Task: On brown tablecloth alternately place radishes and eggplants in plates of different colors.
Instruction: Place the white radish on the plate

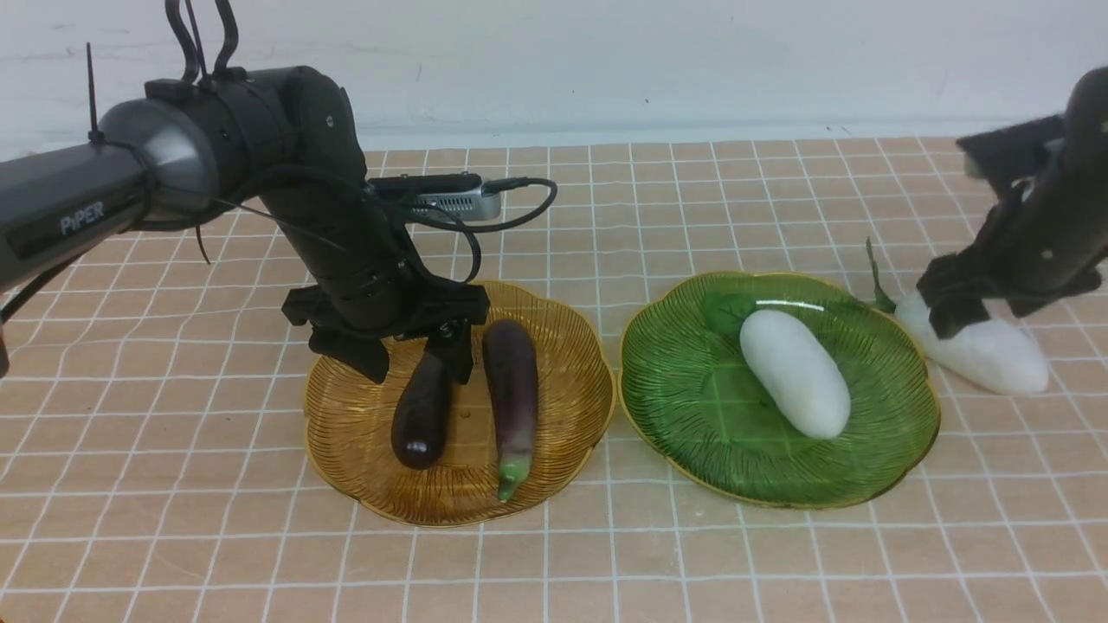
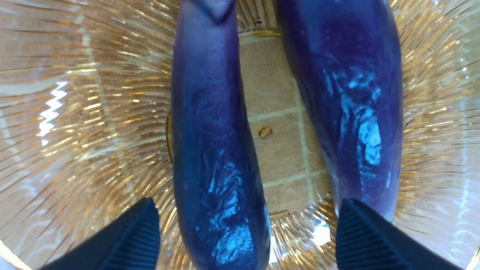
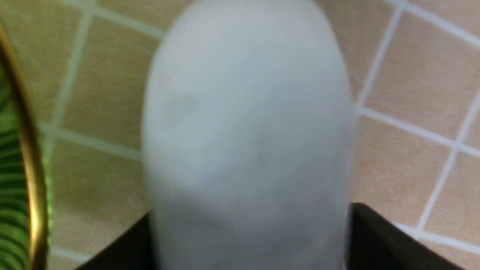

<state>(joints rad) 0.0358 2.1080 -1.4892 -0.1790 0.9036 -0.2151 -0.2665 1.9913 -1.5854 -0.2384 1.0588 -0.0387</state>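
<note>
On the brown tablecloth (image 1: 216, 484) the amber plate (image 1: 554, 450) holds two dark eggplants, one darker (image 1: 421, 415), one with a green stem (image 1: 511, 389). My left gripper (image 1: 417, 368) hangs open astride the darker eggplant's (image 2: 213, 131) far end, with gaps on both sides; one fingertip (image 2: 360, 232) overlaps the other eggplant (image 2: 348, 93). The green plate (image 1: 692, 450) carries one white radish (image 1: 795, 372). A second radish (image 1: 995, 355) lies on the cloth right of that plate. My right gripper (image 1: 952, 320) is closing on it, fingers at both sides (image 3: 243, 112).
A camera unit with a looping cable (image 1: 450, 203) sits on my left wrist above the amber plate. The green plate's gold rim (image 3: 22, 150) runs close beside the second radish. A green leaf (image 1: 876, 277) sticks up by that rim. A white wall bounds the far side.
</note>
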